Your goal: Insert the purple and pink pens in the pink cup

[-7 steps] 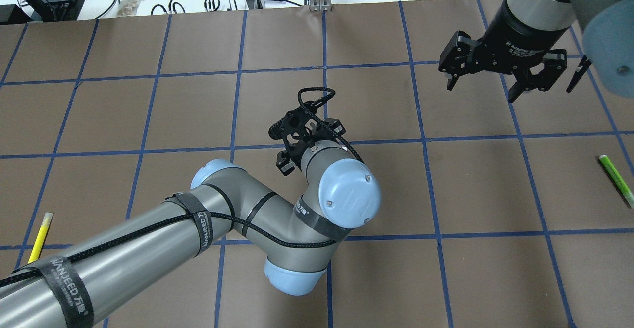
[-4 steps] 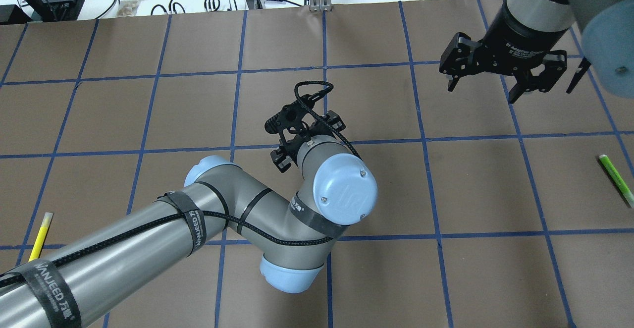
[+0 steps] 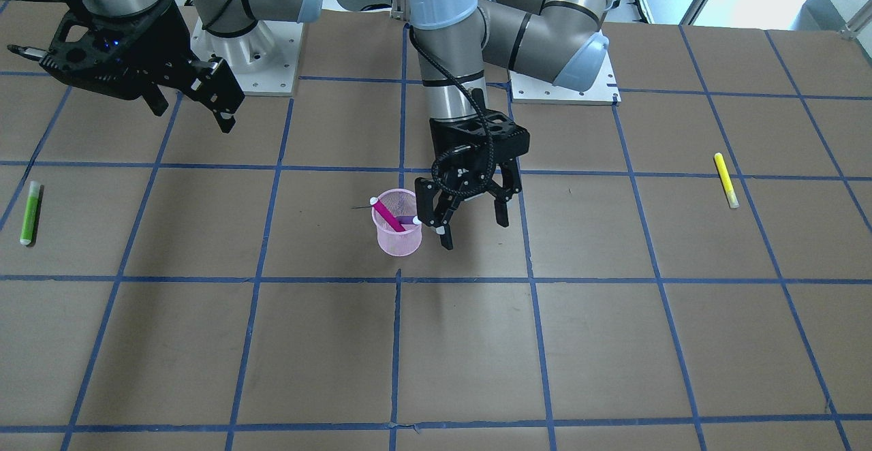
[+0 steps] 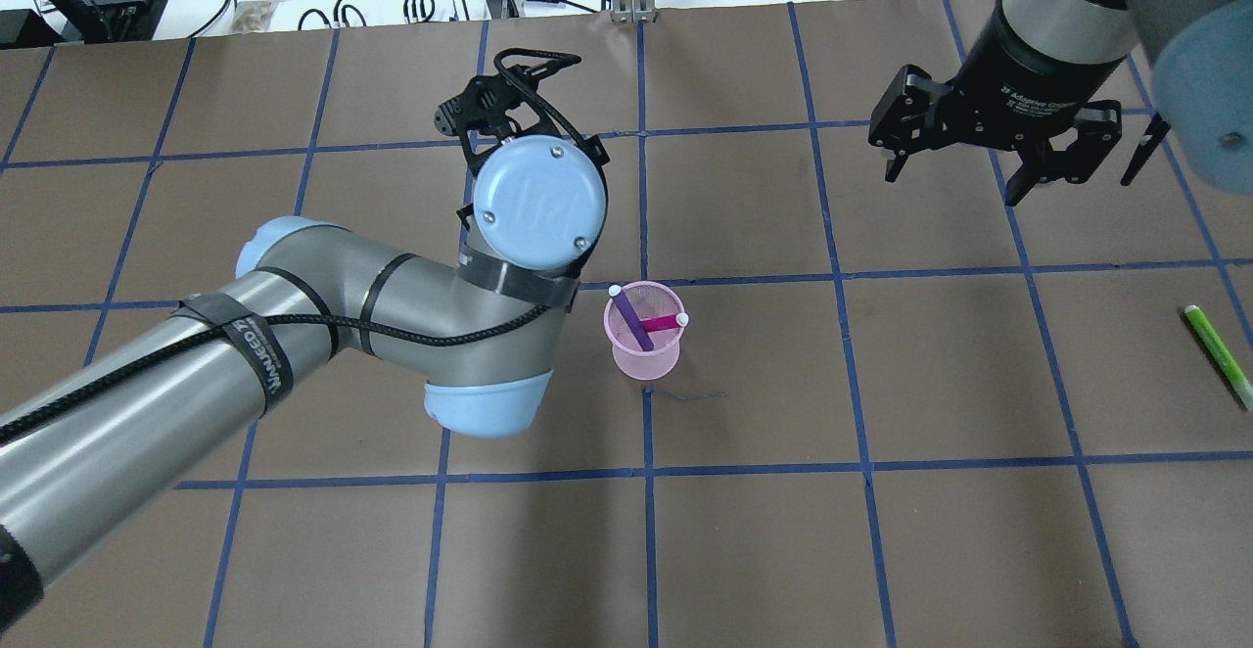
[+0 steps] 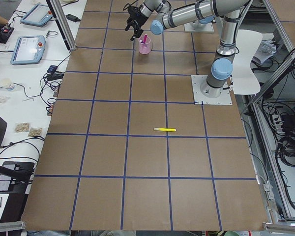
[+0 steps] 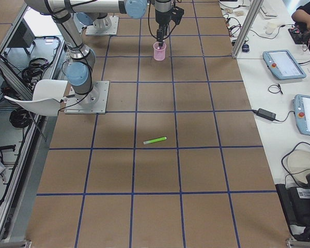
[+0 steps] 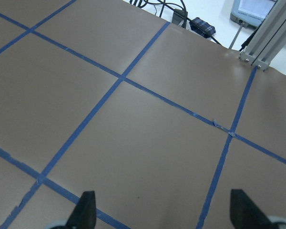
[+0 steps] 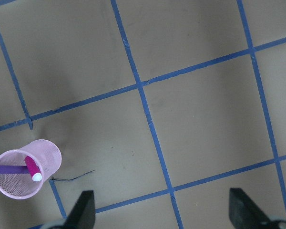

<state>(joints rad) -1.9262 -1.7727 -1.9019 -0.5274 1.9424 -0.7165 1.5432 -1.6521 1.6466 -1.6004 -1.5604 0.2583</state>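
A purple pen (image 4: pixel 628 321) and a pink pen (image 4: pixel 665 321) stood crossed inside the pink mesh cup (image 4: pixel 645 354) near the middle of the brown gridded desk (image 4: pixel 881 531). The left tool (image 3: pixel 474 234) hung spread and empty at the cup's 3 o'clock in the front-facing view. The right tool (image 4: pixel 1008 173), also spread and empty, hovered well apart.

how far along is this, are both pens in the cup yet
Done: purple pen and pink pen both lean inside the pink cup. In hand: nothing; left tool and right tool are open and empty. Left: nothing that shows; the green marker and yellow marker aren't part of the job.
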